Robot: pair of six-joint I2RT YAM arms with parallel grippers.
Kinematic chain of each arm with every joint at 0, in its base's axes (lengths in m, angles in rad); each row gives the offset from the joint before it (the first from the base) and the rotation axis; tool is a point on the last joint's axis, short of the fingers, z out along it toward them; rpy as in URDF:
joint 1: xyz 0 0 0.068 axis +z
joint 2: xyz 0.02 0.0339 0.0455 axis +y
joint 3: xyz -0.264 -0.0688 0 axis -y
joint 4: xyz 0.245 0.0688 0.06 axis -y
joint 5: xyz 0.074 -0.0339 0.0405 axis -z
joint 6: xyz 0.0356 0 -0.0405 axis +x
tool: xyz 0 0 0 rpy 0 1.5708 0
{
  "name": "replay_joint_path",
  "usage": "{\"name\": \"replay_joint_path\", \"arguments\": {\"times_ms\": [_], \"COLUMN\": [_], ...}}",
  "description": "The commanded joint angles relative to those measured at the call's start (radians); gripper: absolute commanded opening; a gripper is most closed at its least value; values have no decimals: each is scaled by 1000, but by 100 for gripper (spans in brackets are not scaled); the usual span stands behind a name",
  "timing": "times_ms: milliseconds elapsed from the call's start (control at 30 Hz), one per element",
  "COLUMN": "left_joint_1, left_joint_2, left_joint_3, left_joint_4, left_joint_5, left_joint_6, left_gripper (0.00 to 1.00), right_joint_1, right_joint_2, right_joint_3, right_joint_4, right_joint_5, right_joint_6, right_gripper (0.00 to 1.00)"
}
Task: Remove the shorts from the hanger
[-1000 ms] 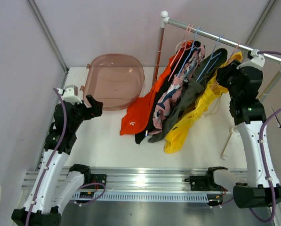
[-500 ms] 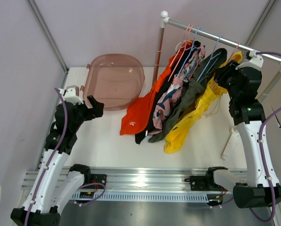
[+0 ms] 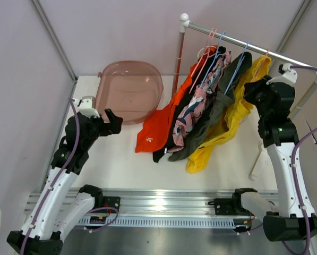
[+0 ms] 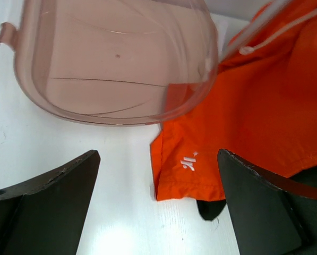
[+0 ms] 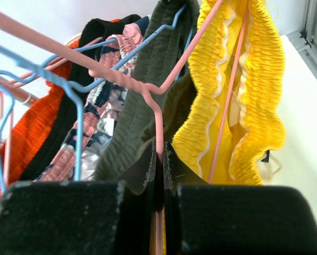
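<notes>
Right gripper point(image 5: 159, 166), bottom centre: jaws pinched tight on pink hanger point(image 5: 121, 79) carrying yellow shorts point(image 5: 198, 135). Left gripper point(image 4: 155, 204), lower frame: jaws spread wide, empty, orange shorts point(image 4: 254, 106) beyond.

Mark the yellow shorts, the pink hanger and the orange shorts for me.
yellow shorts point(image 5: 259, 79), right wrist view, ruffled waistband.
pink hanger point(image 5: 110, 76), right wrist view, sloping wire arm.
orange shorts point(image 4: 264, 106), left wrist view, cloth above white mark.
</notes>
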Motion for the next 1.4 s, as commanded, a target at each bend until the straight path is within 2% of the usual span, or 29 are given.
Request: {"name": "replay_joint_path", "arguments": {"times_ms": [0,33,133,233,300,433,500,533,633,733,900,1367], "left_joint_1": [-127,-204,-320,-520,-584,-732,-781,-845,-986,-1077,-1122,-1122], "left_joint_2": [9,20,64,112,150,236,280,326,406,538,698,785], "left_joint_3": [121,190,250,360,417,449,428,417,376,421,492,586], "left_joint_4": [18,12,16,39,62,157,206,264,354,420,473,486], "left_joint_5": [-55,-61,-37,-67,-58,110,156,169,122,66,13,-47], "left_joint_6": [67,70,73,96,128,168,176,182,237,270,288,362], "left_gripper": [99,99,99,99,99,99,99,99,99,99,99,99], "right_joint_1": [2,8,14,17,17,18,17,18,17,17,17,22], "right_joint_2": [-110,-124,-164,-178,-182,-211,-227,-233,-242,-251,-260,-302], "right_joint_3": [4,13,74,159,197,237,250,253,265,271,282,214], "right_joint_4": [90,93,70,15,-26,-62,-86,-91,-116,-129,-169,-179], "right_joint_5": [19,18,18,-3,-19,-53,-60,-71,-88,-134,-140,-148], "right_joint_6": [24,25,31,41,44,68,87,93,123,150,142,171], "right_gripper": [0,0,0,0,0,0,0,0,0,0,0,0]}}
